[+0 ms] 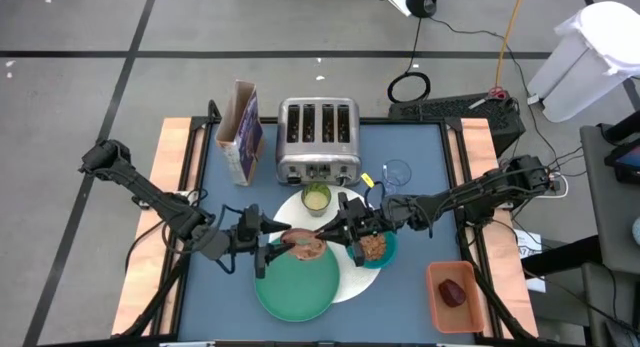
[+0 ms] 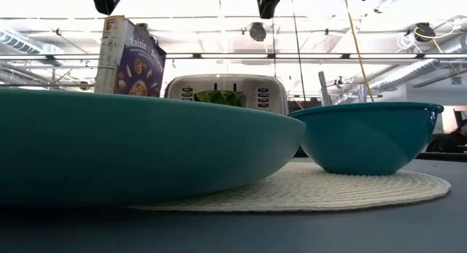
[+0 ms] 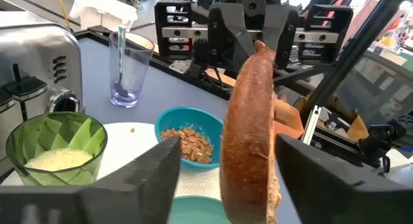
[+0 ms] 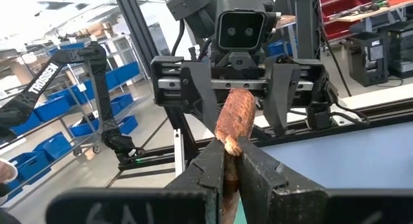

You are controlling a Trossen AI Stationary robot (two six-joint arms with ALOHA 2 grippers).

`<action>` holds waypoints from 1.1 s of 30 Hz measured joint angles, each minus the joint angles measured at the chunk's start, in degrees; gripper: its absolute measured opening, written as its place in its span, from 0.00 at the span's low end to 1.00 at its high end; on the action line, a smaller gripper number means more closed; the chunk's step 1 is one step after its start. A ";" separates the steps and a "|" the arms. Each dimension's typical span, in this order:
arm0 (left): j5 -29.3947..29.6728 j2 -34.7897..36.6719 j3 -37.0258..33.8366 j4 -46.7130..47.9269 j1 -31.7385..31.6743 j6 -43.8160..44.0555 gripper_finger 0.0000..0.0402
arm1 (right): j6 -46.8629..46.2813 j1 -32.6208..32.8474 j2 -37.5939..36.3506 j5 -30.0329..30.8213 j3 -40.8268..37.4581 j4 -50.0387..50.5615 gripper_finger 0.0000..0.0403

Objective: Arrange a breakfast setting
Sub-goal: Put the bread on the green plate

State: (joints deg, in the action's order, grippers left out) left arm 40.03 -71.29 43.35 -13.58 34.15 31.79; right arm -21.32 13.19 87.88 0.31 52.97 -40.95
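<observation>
The brown ring pastry (image 1: 303,245) hangs over the far rim of the green plate (image 1: 297,287), between my two grippers. My right gripper (image 1: 335,234) comes from the right and is shut on it. My left gripper (image 1: 268,243) comes from the left and is open, with one finger on either side of the pastry (image 3: 248,133), apart from it. The plate, the teal bowl (image 1: 373,249) of brown flakes and the yellow-green cup (image 1: 316,198) rest on the white round disc (image 1: 352,283). The clear glass (image 1: 397,174) holds a slim handle. The dark red fruit (image 1: 453,292) lies at the near right. My right gripper pinches the pastry's rim (image 4: 231,137) between its two fingers, on the side toward the table's right. The fingers come about level from the right. The pastry sits on edge in the hold, lifted clear above the plate.
The silver toaster (image 1: 318,139) and the purple cereal box (image 1: 243,132) stand at the back. The fruit lies in an orange tray (image 1: 440,317). Bare blue mat (image 1: 225,307) lies near left.
</observation>
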 joint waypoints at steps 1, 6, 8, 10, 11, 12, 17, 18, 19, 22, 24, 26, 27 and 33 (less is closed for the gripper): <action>0.00 -0.02 0.00 0.00 0.00 0.00 0.58 | 0.00 0.00 0.00 -0.02 0.00 0.00 0.07; -0.05 0.00 0.00 -0.01 0.00 0.00 0.40 | 0.00 0.00 0.00 -0.03 0.01 0.02 0.07; -0.10 0.00 0.00 -0.02 0.00 0.00 0.34 | -0.01 0.00 0.00 -0.03 0.00 0.02 0.07; -0.20 0.00 0.00 0.00 0.00 -0.01 0.29 | 0.00 0.00 0.00 -0.03 0.00 0.02 0.07; -0.28 0.00 0.00 0.00 0.02 -0.02 0.26 | 0.00 0.00 0.00 -0.03 0.00 0.02 0.07; -0.39 0.02 0.00 0.00 0.02 -0.02 0.25 | 0.00 0.00 0.00 -0.03 0.00 0.02 0.07; -0.37 0.02 0.00 0.00 0.04 -0.13 0.21 | -0.02 0.00 0.00 -0.03 0.00 0.02 0.07; -0.37 0.02 0.00 0.00 0.04 -0.13 0.21 | -0.02 0.00 0.00 -0.03 0.00 0.02 0.07; -0.37 0.02 0.00 0.00 0.04 -0.13 0.21 | -0.02 0.00 0.00 -0.03 0.00 0.02 0.07; -0.33 0.02 0.00 0.00 0.02 -0.13 0.21 | -0.02 0.00 0.00 -0.03 0.01 0.00 0.09; -0.32 0.02 0.00 0.00 0.00 -0.12 0.20 | -0.01 0.00 0.00 -0.07 0.01 0.00 0.11; -0.26 0.02 0.00 0.00 0.00 -0.11 0.20 | 0.56 0.00 0.00 -0.19 0.02 0.00 0.14; -0.13 0.02 0.00 0.00 0.00 -0.11 0.20 | 0.98 0.00 0.00 -0.21 0.02 0.00 0.16; -2.09 0.02 0.00 0.08 -0.07 0.13 0.20 | 1.90 0.02 -0.01 -0.47 0.04 -0.09 0.33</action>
State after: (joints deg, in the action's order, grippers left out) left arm 37.94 -71.26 43.35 -13.50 34.09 31.92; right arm -19.42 13.21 87.87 -0.16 53.01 -41.04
